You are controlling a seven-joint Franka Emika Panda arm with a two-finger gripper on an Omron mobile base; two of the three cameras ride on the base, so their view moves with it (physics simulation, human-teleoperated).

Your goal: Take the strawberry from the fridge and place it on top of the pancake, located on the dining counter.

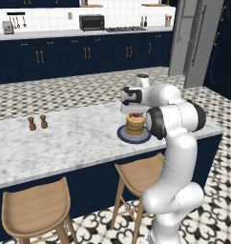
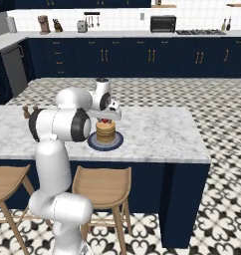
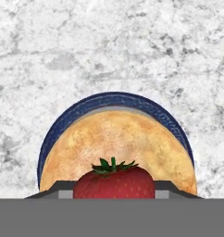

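Tool: we see the tool (image 3: 114, 196) above the pancake (image 3: 118, 148), pointing down. In the hand view its two dark fingertips (image 3: 56, 189) sit on either side of the strawberry (image 3: 114, 183). We cannot tell whether they clamp the fruit or stand just off it.
Strawberry: red, green leaves up, between the fingertips, over the near part of the top pancake. From the base views it shows as a small red spot (image 1: 135, 115) on top of the stack, under the hand.
Pancake: golden-tan stack (image 2: 105, 131) on a dark blue plate (image 3: 63, 125). The plate rests on the tabletop (image 1: 69, 138), near its edge on the robot's side.
Tabletop: white-grey marble on a navy base. Two tan stools (image 1: 36, 209) are tucked under it on our side.
Shakers: two small brown shakers (image 1: 37, 123) stand side by side, well apart from the plate.
Fridge: we note the light-grey fridge (image 1: 196, 40) across the patterned floor, far from the tabletop.
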